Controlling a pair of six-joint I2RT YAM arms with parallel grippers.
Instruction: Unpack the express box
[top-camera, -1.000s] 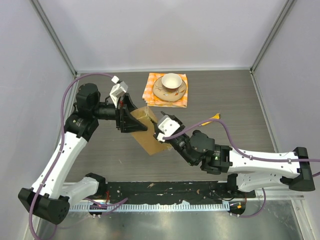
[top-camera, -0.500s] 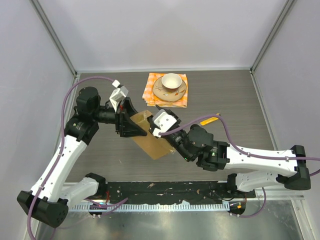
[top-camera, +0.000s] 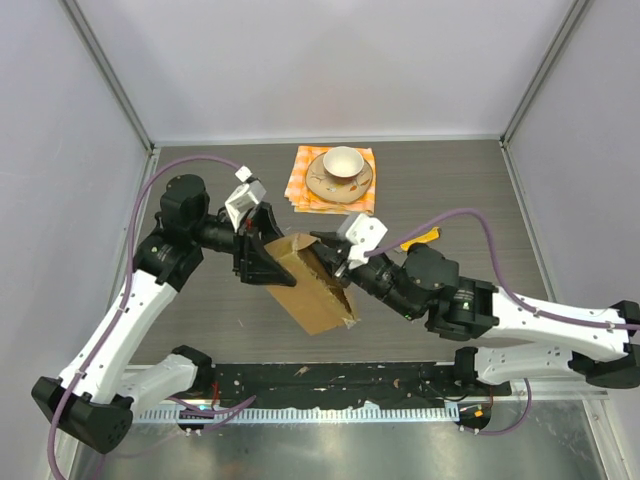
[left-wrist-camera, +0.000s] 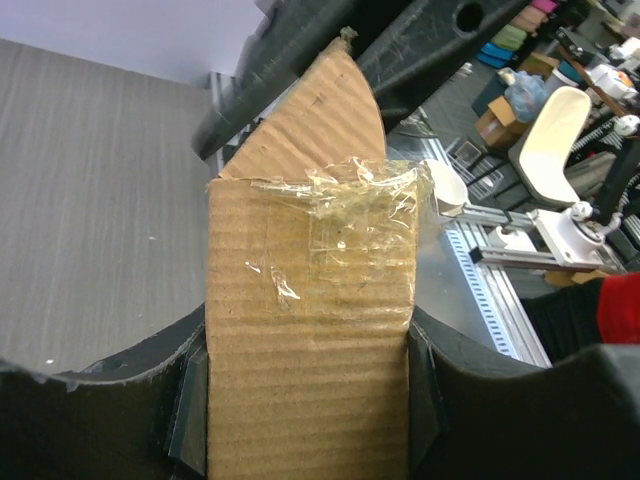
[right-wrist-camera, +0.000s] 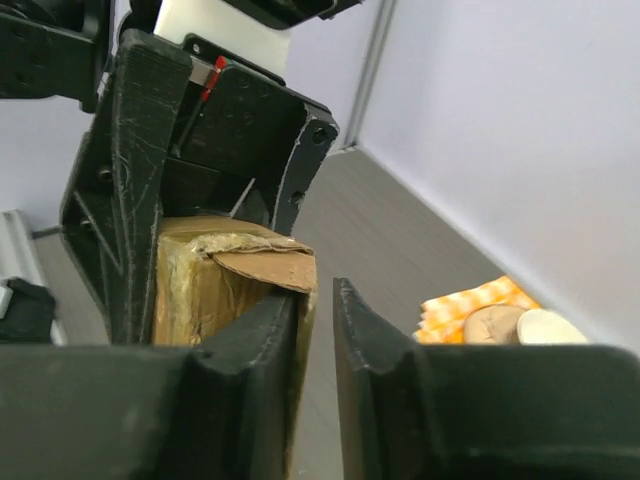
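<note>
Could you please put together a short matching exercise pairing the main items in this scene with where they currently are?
Things:
1. express box
2. cup
3. saucer
4. checkered cloth

Places:
A. flat on the table, at the far side
B. clamped in the left gripper
C. lying on the cloth
D. standing on the saucer

Pairs: 1-B, 2-D, 3-C, 4-A

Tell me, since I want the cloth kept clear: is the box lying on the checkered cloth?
No, the express box is apart from the cloth.
</note>
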